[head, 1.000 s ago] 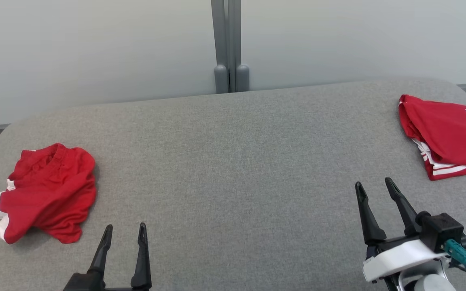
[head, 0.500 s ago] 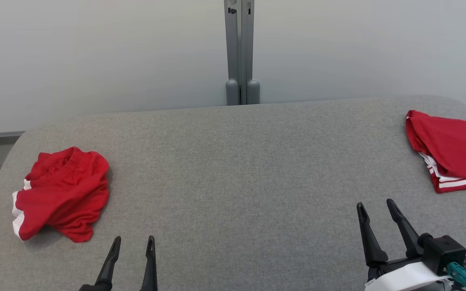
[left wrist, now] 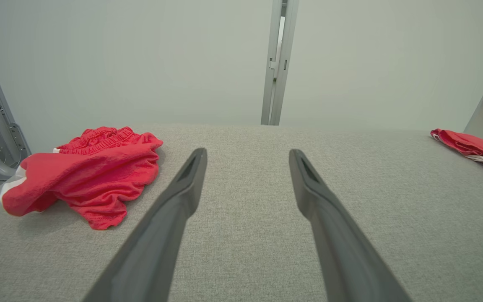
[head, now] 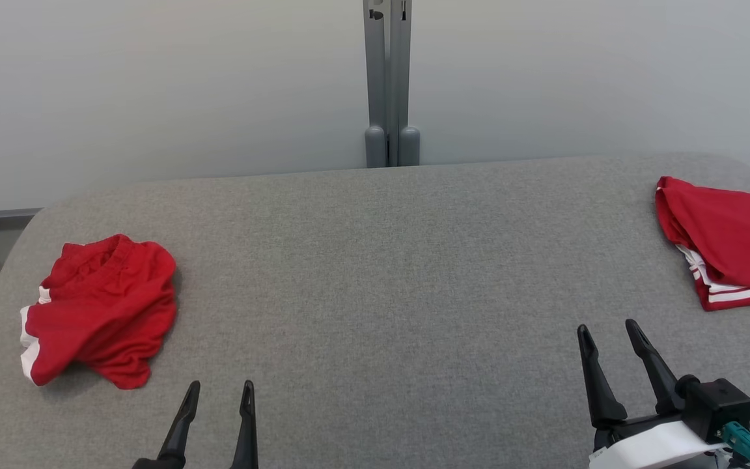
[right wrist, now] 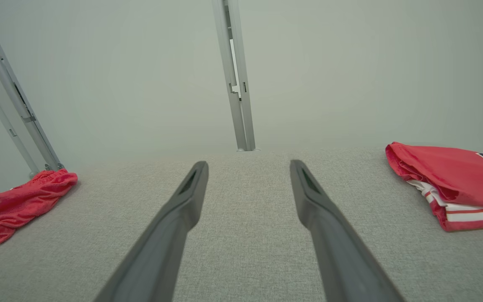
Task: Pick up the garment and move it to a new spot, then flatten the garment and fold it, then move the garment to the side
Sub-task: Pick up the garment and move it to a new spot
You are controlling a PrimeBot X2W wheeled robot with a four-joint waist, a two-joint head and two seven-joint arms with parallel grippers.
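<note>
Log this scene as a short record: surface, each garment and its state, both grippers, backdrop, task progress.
surface: grey fabric-covered table
left garment: crumpled red shorts with white trim, heaped near the table's left edge
right garment: folded red jersey with white stripes and dark lettering, at the table's right edge
left gripper: open, empty, apart from the shorts
right gripper: open, empty, apart from the jersey
backdrop: grey metal post against a pale wall
progress: shorts not yet picked up
</note>
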